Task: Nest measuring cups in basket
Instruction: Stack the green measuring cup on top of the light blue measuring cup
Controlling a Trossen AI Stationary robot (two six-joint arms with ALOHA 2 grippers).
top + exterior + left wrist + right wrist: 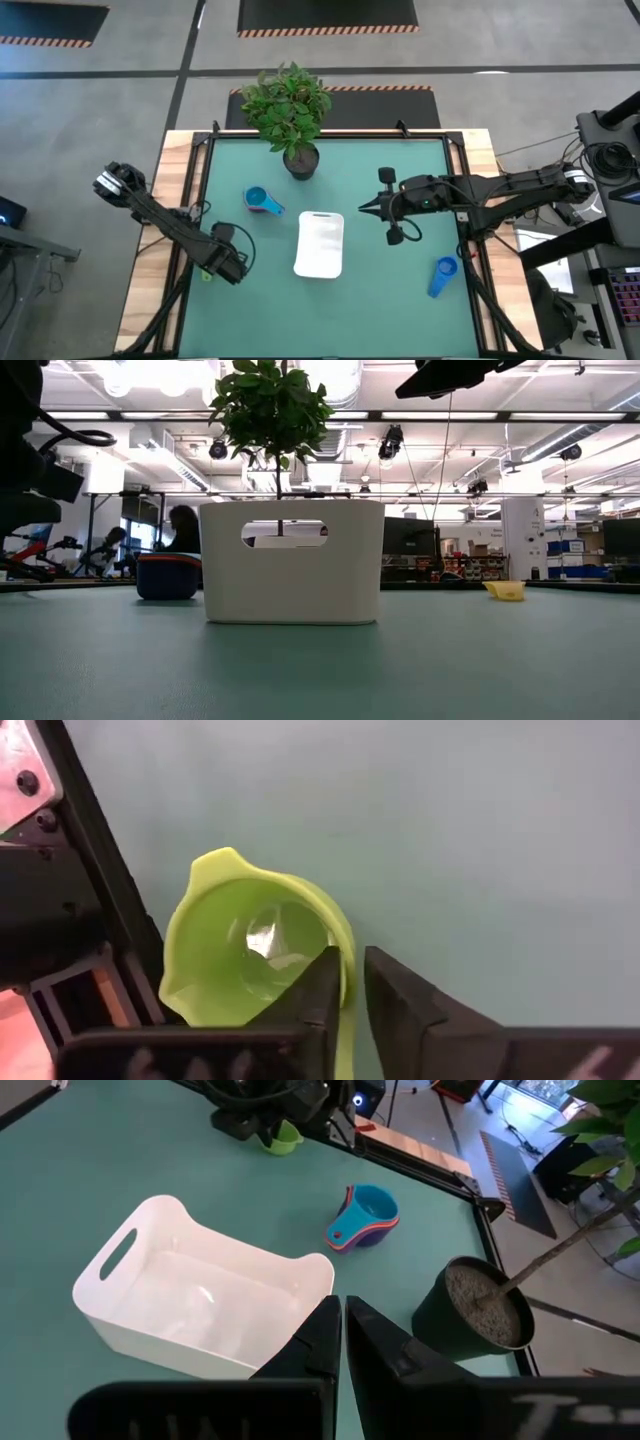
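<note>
- One shallow white plastic basket (320, 245) with rounded corners sits near the middle of the green table mat (380, 310); I can see nothing inside it, and one oval handle slot shows in the end wall facing the low camera
- One small green plastic measuring cup (250, 955) sits at the left edge of the mat, well apart from the basket, with the left gripper (355, 995) down over it
- The left gripper's two dark fingers (400, 1010) are closing on the green cup's rim, right where its handle starts: one finger inside the bowl, one outside
- One stack of nested cups (263, 202) lies between the basket and the plant pot, left of the basket and apart from it; a teal cup is on top, with red and purple edges showing under it, so three colours can be counted from here
- One blue plastic scoop cup (443, 276) lies alone near the right edge of the mat, well apart from the basket
- One yellow cup (507, 591) shows only in the low view, far off across the table
- The right gripper (342, 1335) hangs above the mat to the right of the basket, fingers pressed together, nothing between them
- One dark pot with a leafy green plant (292, 112) stands at the far side of the table, behind the basket
</note>
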